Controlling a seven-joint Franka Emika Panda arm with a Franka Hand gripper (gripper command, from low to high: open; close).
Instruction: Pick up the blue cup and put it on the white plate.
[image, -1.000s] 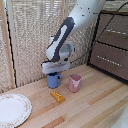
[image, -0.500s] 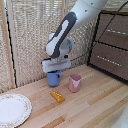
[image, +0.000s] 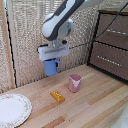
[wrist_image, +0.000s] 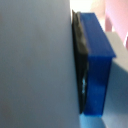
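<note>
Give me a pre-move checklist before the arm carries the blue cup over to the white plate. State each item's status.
1. Small blue mug with side handle held in the gripper: ok, it hangs under the gripper.
2. Mug lifted off the wooden table: ok, it is clear of the surface.
3. Large round white plate with patterned rim free to receive it: ok, nothing lies on the part that shows.
4. Pink cup and small orange block out of the way: ok, both stand to the exterior view's right of the plate.
5. Grip firmness: cannot tell, the wrist view is too close and blurred.
</note>
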